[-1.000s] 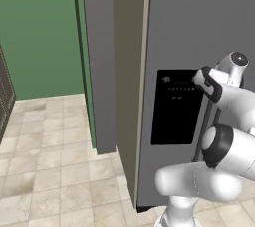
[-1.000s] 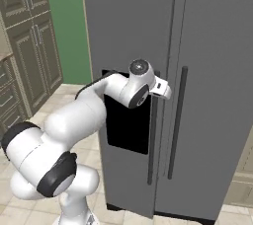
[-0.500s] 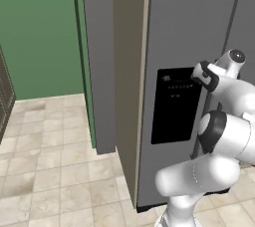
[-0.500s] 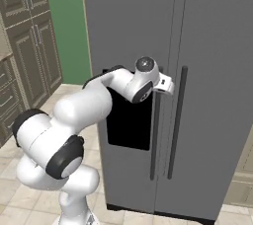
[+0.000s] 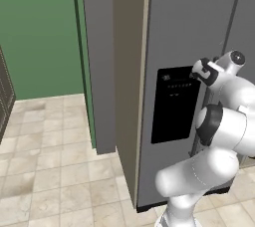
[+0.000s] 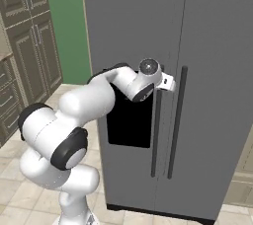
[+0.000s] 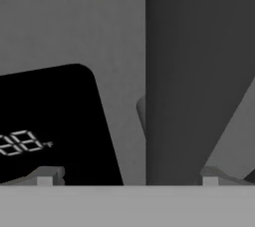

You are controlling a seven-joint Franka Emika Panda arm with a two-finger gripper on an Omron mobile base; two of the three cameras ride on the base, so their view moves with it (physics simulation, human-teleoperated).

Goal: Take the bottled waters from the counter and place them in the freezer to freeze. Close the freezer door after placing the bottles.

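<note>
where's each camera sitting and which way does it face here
Left base view: behind the arm to its left, facing the freezer door at a slant; the arm rises at lower right.
Right base view: behind to its right, squarely facing both fridge doors; the arm rises at lower left.
Hand view: on the hand, close against the door's bar handle.
All three share the black dispenser panel.

Both base views look forward from behind the arm, left and right, sharing the freezer door (image 5: 179,96) and its dispenser panel (image 6: 129,125); the hand view sits close against that panel (image 7: 50,126).
</note>
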